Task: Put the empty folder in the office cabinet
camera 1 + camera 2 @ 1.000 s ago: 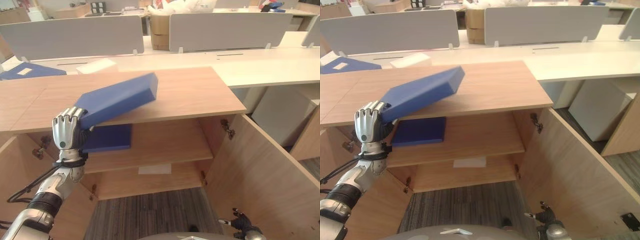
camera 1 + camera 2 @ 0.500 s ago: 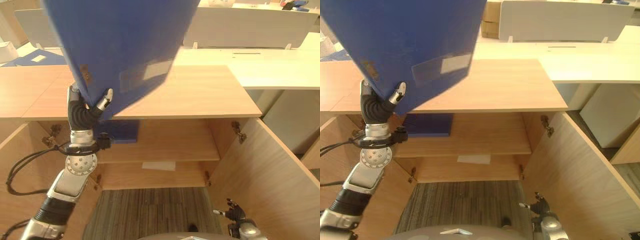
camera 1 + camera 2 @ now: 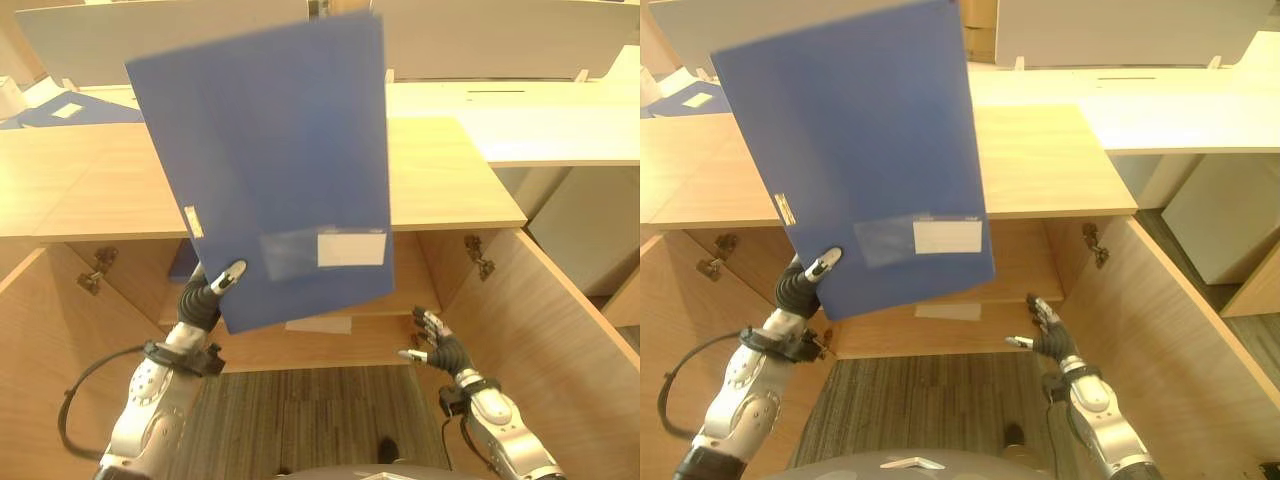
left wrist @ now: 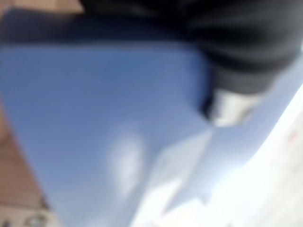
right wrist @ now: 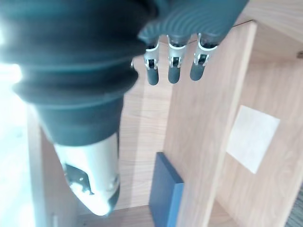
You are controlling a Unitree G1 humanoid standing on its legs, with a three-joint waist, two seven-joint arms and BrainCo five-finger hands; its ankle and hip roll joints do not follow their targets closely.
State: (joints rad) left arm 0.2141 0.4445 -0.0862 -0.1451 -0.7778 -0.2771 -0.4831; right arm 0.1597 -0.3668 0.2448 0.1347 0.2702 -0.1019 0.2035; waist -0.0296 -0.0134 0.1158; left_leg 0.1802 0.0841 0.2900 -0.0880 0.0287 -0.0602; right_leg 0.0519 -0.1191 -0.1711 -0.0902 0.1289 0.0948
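1. Even, bright indoor light; the pale desks (image 3: 560,120) at the far right glare
2. Cabinet (image 3: 330,290) inside lies in soft shadow
3. Left wrist view of the folder (image 4: 104,132) is heavily blurred

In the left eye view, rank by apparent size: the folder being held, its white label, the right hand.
1. Folder, though nearness to the camera inflates it.
2. Right hand and white label look alike, so unranked.
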